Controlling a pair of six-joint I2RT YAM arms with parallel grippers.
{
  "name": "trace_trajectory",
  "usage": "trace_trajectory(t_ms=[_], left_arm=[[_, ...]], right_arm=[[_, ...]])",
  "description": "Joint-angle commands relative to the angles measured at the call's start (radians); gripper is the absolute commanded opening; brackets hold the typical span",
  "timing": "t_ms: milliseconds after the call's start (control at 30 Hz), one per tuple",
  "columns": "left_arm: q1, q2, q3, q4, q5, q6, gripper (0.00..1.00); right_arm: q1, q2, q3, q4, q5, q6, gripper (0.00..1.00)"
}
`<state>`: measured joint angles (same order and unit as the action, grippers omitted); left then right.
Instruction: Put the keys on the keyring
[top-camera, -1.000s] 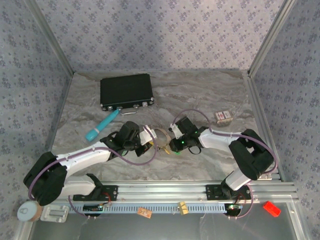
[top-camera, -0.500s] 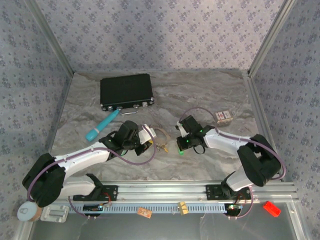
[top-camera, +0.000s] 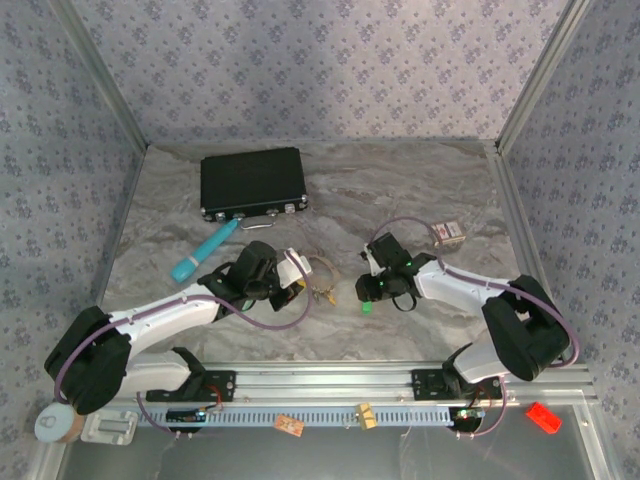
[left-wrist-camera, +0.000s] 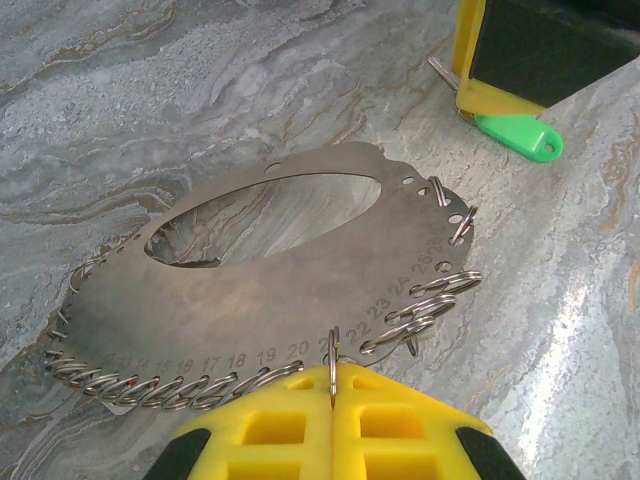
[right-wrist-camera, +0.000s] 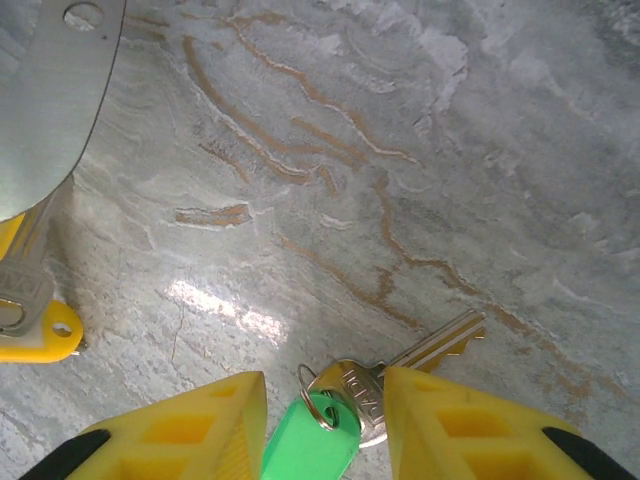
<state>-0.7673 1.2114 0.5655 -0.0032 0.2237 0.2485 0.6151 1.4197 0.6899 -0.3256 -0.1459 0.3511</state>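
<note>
Right gripper (right-wrist-camera: 325, 392) partly open, my fingers straddling the green-tagged key (right-wrist-camera: 312, 447) flat on the marble table (right-wrist-camera: 420, 150). Left gripper (left-wrist-camera: 333, 382) clamped tight on a split ring (left-wrist-camera: 333, 348) of the keyring (left-wrist-camera: 250, 290).

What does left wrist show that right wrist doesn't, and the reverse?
Left wrist, not right wrist: the keyring with its oval cut-out and numbered edge, the row of split rings along that edge, and the left gripper shut on its near edge.
Right wrist, not left wrist: the right gripper open, the whole silver key lying between its fingers, and a yellow tag at the left border.
Both: the green tag, some part of the keyring, and the marble table.
</note>
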Motion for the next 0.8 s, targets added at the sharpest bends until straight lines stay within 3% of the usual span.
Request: trace_trajectory(t_ms=[0,433,767], left_arm=[[0.005,-0.015,-0.006,0.023,0.012,-0.008,0.0],[0.004,-0.016,-0.006,0.022,0.013,-0.005,0.0],[0.005,-0.016,-0.006,0.022,0.014,-0.003,0.0]], right_arm=[[-0.006,-0.014,0.002,-0.014,-0.009,0.022,0.37],[-0.005,0.059,0.026,-0.021,-0.047,-0.015,0.31],[-0.004,0.064,0.031,-0.028,-0.041,-0.019,0.2]])
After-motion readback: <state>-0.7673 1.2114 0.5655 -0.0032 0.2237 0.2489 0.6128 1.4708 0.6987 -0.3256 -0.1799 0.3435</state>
